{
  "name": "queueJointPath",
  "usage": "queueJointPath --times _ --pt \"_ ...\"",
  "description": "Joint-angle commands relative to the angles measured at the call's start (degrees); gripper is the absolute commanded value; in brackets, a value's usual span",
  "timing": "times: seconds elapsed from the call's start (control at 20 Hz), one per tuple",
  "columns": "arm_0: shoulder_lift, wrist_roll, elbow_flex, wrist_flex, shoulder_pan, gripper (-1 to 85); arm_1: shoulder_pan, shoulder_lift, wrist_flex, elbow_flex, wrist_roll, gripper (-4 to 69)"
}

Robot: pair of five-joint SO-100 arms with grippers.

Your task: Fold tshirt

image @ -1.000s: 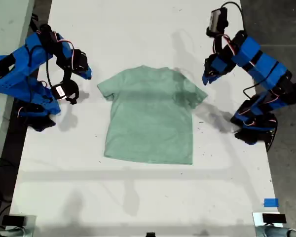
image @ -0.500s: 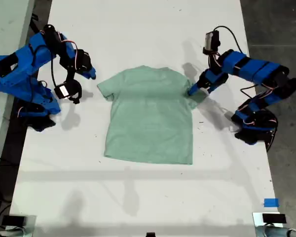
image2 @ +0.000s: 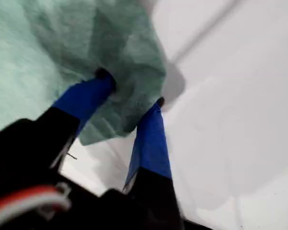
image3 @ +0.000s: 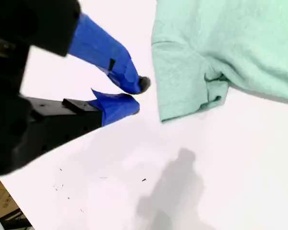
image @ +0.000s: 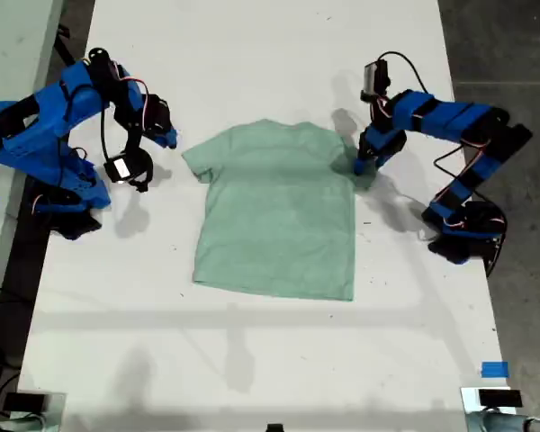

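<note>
The pale mint-green tshirt lies flat, front down the middle of the white table. My first gripper is down on the sleeve at the exterior view's right. In the first wrist view its blue fingers stand apart, open, with the bunched sleeve cloth between them. My second gripper hovers just off the other sleeve, at the exterior view's left. In the second wrist view it is shut and empty, a small gap of table away from the sleeve hem.
Both arm bases stand on the table, at the exterior view's left and right. A blue tape mark sits near the exterior view's lower right corner. Dark floor runs beyond the table's edge at the exterior view's right.
My first gripper swung down from above the table onto the sleeve and pushed it inward, bunching it. My second gripper edged closer to the other sleeve. The shirt shifted slightly.
</note>
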Motion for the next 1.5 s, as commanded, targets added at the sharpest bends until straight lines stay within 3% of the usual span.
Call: queueJointPath --times 0.0,0.25,0.4,0.7,0.9,0.95,1.05,1.15,1.35,1.45 --pt "0.3 -0.4 -0.4 -1.2 1.0 2.8 0.1 -1.0 3.3 -3.5 -1.1 0.5" --pt "0.3 -0.5 0.4 -1.2 1.2 2.3 -4.7 4.9 23.4 -18.1 1.3 0.2" --pt "0.3 -0.5 0.4 -1.8 1.1 2.0 -12.3 6.0 30.1 -33.0 5.4 0.2" --pt "-0.2 -0.6 0.3 -2.2 0.9 1.8 -27.4 -21.1 31.2 -67.9 14.0 0.2" --pt "0.0 -1.1 0.3 -2.3 1.1 1.8 -29.4 -37.8 27.4 -78.0 15.2 0.0" --pt "0.0 -1.1 0.3 -2.3 1.1 2.3 -29.4 -41.0 26.4 -78.0 15.0 3.2" --pt "0.0 -1.1 0.3 -2.6 1.0 8.1 -29.9 -45.5 25.6 -78.9 13.9 40.6" --pt "0.1 -1.1 0.2 -2.7 0.5 15.3 -30.8 -43.2 27.5 -79.0 14.0 37.4" --pt "1.1 -1.1 0.0 -2.5 -0.4 16.0 -29.6 -27.2 33.4 -79.0 12.6 32.5" --pt "1.5 -1.1 -0.1 -2.1 -0.6 20.7 -27.8 -17.1 35.9 -77.6 11.3 31.2"
